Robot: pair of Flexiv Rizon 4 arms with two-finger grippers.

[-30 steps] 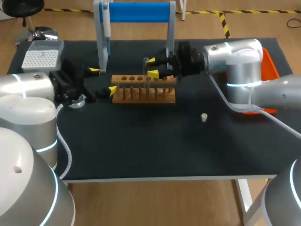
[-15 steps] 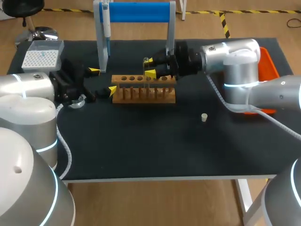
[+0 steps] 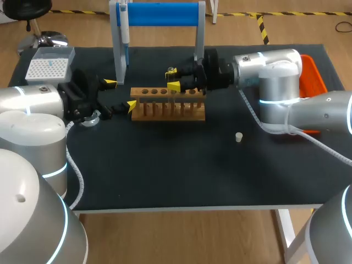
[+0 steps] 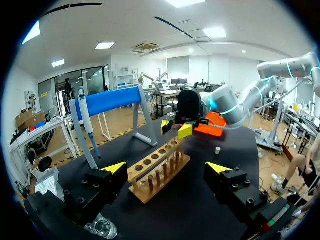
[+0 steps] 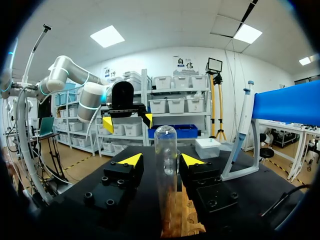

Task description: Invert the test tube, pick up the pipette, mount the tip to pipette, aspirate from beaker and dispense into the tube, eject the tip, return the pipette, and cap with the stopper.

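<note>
The clear test tube [image 5: 166, 170] stands in the wooden rack [image 3: 168, 103], its rounded closed end up. My right gripper [image 3: 172, 79] is level with the tube's upper part, with the tube between its fingers [image 5: 192, 161]. One finger lies against the glass and a narrow gap shows on the other side, so the gripper is open. At the rack's left end my left gripper [image 3: 122, 94] is wide open and holds nothing. The glass beaker [image 3: 91, 117] sits just under that arm. The pipette [image 3: 125, 30] hangs on the blue stand. The small stopper [image 3: 238, 137] lies right of the rack.
A white tip box [image 3: 49, 63] stands at the back left corner. An orange tray [image 3: 314, 77] sits at the right edge behind my right arm. The blue stand's legs [image 3: 200, 38] rise just behind the rack. In the left wrist view the rack [image 4: 157, 172] lies ahead between the fingers.
My right gripper has slid a little to the left along the rack and its fingers have narrowed around the tube. The left arm has not moved.
</note>
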